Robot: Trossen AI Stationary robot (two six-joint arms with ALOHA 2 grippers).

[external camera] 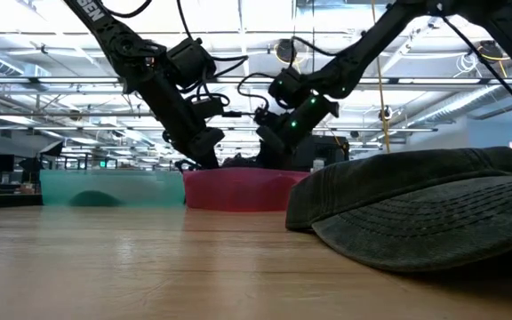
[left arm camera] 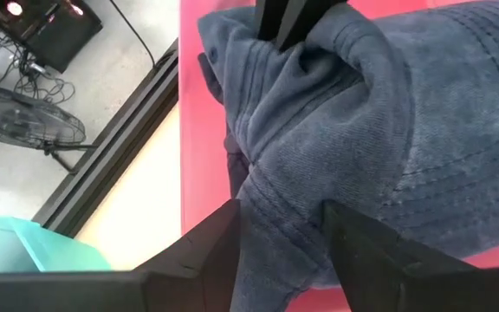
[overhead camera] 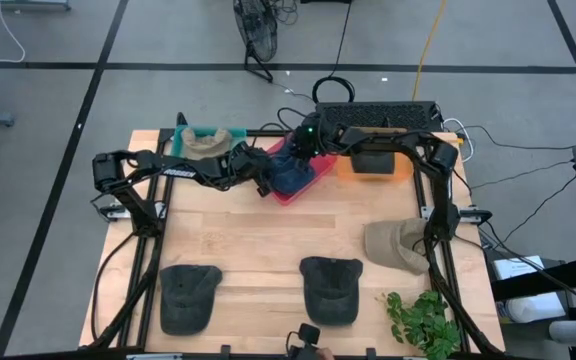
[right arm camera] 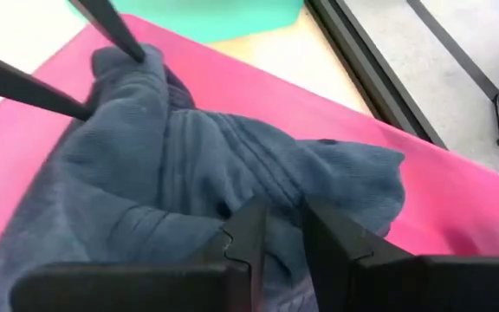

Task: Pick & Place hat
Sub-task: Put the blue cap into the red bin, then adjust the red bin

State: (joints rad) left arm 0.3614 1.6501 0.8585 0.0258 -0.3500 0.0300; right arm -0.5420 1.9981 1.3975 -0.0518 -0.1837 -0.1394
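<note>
Nearest, lying loose on the table (overhead camera: 258, 240) and apparently awaiting pickup: a dark cap (overhead camera: 188, 297), a second dark cap (overhead camera: 330, 288) and a tan cap (overhead camera: 396, 245), beside a leafy plant (overhead camera: 423, 320). Farther back, working together over the pink bin (overhead camera: 318, 182): the left gripper (left arm camera: 280, 221) clamping a fold of the blue hat (overhead camera: 293, 170), the right gripper (right arm camera: 282, 217) pinching another ridge of it. Resting inside that bin, but not yet being let go. Beyond, sitting seemingly sorted: a beige hat (overhead camera: 208, 143) in the teal bin (overhead camera: 186, 133), a black hat (overhead camera: 373, 160) in the orange bin (overhead camera: 345, 168). Judging by this, running about halfway, with three caps remaining.
</note>
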